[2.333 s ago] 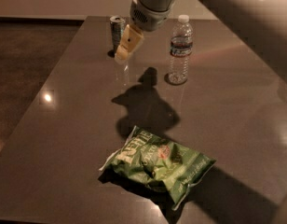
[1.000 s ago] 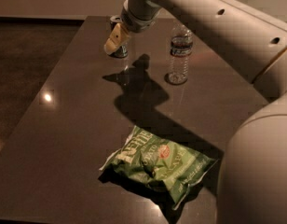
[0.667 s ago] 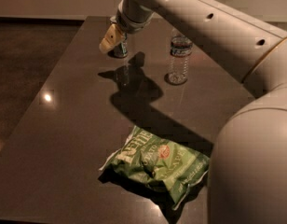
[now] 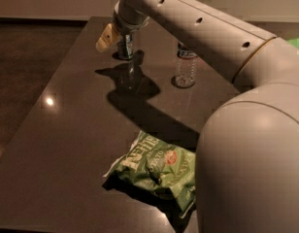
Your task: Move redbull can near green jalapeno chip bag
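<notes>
The redbull can [image 4: 125, 47] stands upright at the far left of the dark table [image 4: 67, 130], its top hidden behind my wrist. My gripper [image 4: 109, 37] is at the can's upper left side, right against it. The green jalapeno chip bag [image 4: 157, 166] lies flat near the table's front edge, far from the can, its right end hidden by my arm.
A clear plastic water bottle [image 4: 185, 66] with a label stands to the right of the can at the back. My large white arm [image 4: 246, 130] fills the right side of the view. The table's left edge runs diagonally next to dark floor [image 4: 23, 57].
The gripper has moved left and towards the far end of the table, from just right of the can to its left side. The arm now covers more of the right side.
</notes>
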`<move>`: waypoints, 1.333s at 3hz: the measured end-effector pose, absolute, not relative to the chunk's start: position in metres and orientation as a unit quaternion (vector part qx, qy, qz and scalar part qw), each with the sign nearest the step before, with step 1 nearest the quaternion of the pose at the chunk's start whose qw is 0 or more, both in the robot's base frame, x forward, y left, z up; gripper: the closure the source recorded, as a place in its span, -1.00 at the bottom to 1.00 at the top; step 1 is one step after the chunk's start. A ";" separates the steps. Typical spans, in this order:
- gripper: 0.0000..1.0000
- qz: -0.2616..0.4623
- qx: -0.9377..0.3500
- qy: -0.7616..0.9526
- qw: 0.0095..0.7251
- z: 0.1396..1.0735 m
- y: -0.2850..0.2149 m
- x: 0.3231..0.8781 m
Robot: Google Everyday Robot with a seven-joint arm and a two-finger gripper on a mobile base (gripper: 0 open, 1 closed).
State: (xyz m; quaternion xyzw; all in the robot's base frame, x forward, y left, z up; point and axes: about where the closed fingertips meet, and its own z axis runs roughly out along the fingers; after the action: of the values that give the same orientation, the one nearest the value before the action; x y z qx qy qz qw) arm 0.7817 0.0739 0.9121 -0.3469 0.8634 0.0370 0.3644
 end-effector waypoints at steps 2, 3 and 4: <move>-0.24 0.048 -0.321 0.865 0.383 0.917 0.080 0.796; 0.22 0.058 -0.315 0.865 0.387 0.920 0.080 0.796; 0.69 0.067 -0.317 0.862 0.389 0.925 0.082 0.790</move>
State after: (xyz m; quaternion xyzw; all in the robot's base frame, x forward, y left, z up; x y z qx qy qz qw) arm 0.7901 0.0821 0.9252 -0.3170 0.8625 0.0673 0.3887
